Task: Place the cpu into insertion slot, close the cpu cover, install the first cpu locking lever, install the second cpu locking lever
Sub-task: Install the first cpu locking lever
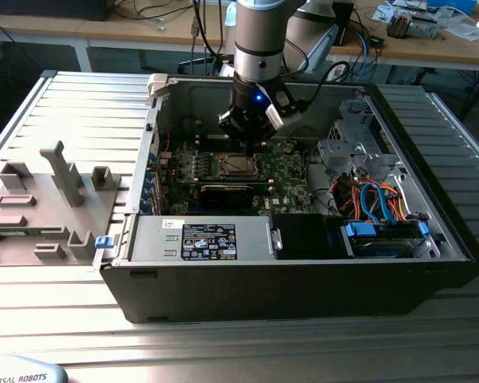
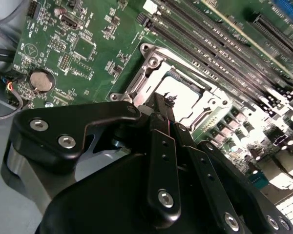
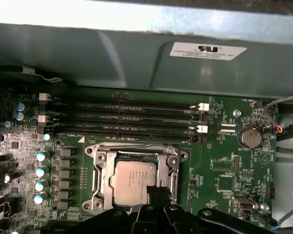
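Observation:
The cpu (image 3: 132,181) (image 2: 184,100) lies flat in the insertion slot (image 3: 92,152) (image 1: 235,165) on the green motherboard, its silvery top facing up. The cpu cover (image 3: 100,176) (image 2: 147,68), a silver frame, lies flat around it, and the chip shows through its window. My gripper (image 3: 156,191) (image 2: 165,97) (image 1: 249,145) hangs just above one edge of the socket. Its black fingers (image 2: 161,146) are pressed together at the tip, with nothing visible between them. The gripper hides part of that socket edge. I cannot tell how the locking levers stand.
Long memory slots (image 3: 136,117) run beside the socket, and a coin battery (image 3: 248,137) sits further off. Inside the open case are a black graphics card (image 1: 227,194), a power supply (image 1: 199,239), a drive cage (image 1: 355,144) and coloured cables (image 1: 375,199). A grey fixture plate (image 1: 48,199) lies at the exterior view's left.

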